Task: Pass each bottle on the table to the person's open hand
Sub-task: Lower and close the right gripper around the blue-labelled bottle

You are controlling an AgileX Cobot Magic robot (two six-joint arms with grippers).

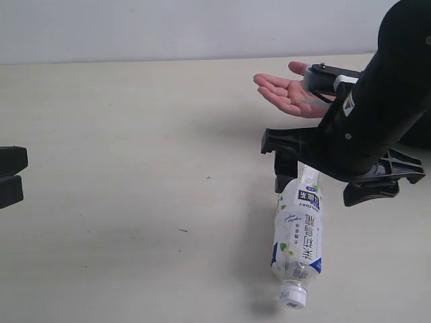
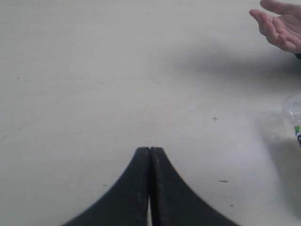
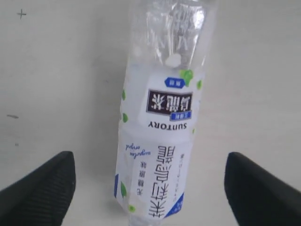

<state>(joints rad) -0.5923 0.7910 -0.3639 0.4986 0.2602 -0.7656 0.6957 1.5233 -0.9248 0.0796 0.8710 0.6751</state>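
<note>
One clear bottle point(image 1: 300, 232) with a white, green and blue label lies on the beige table point(image 1: 121, 134), its white cap point(image 1: 293, 295) toward the front edge. Above its far end hovers my right gripper point(image 1: 324, 183), open. In the right wrist view the bottle point(image 3: 160, 117) sits between the spread fingers point(image 3: 44, 188) of my right gripper point(image 3: 153, 188), touching neither. The person's open hand point(image 1: 293, 91) is held palm up beyond the arm. My left gripper point(image 1: 10, 176) stays shut and empty at the left edge, fingertips pressed together point(image 2: 150, 149). No other bottle is in view.
The left wrist view catches the hand point(image 2: 282, 26) at one corner and the bottle's edge point(image 2: 294, 117) at the side. A pale wall point(image 1: 168, 27) runs behind the table. The person's black sleeve is partly hidden by my right arm point(image 1: 384, 101).
</note>
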